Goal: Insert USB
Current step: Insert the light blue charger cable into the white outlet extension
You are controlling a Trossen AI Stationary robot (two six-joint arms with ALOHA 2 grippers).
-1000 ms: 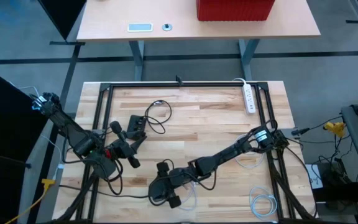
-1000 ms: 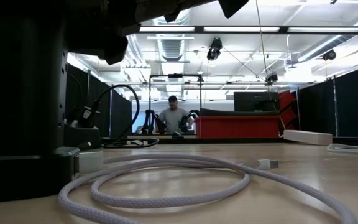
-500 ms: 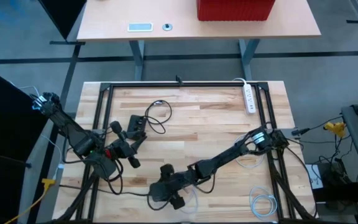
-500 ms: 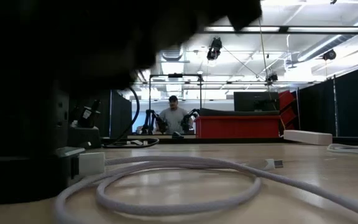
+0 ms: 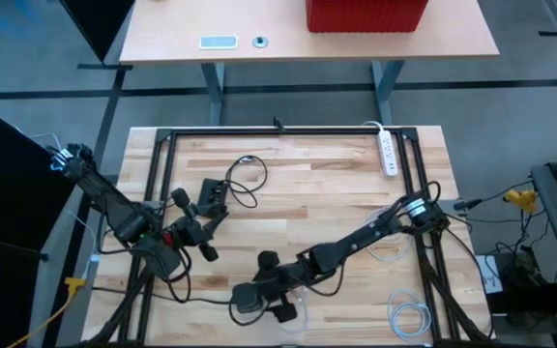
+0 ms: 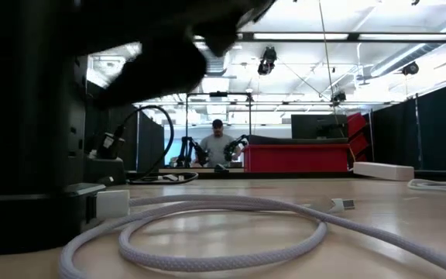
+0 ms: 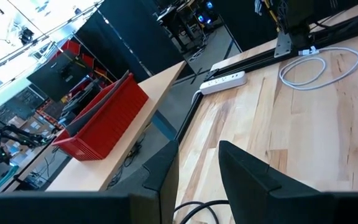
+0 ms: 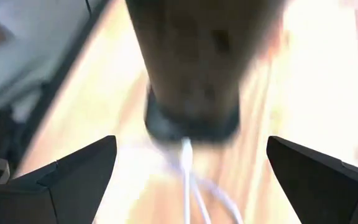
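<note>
The release and withdrawal step was judged in hand: the right gripper (image 5: 264, 302) was held wide open and empty over the white USB cable (image 6: 231, 225) at the table's near edge, so backing away from its plug, left in the black block, was called for, while the left gripper (image 5: 204, 220) was kept narrowly parted near the black hub (image 5: 213, 192).

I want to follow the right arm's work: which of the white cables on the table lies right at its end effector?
The white cable looped at the table's front edge, beside the open right end effector; the other white coil sits apart at the front right corner.
</note>
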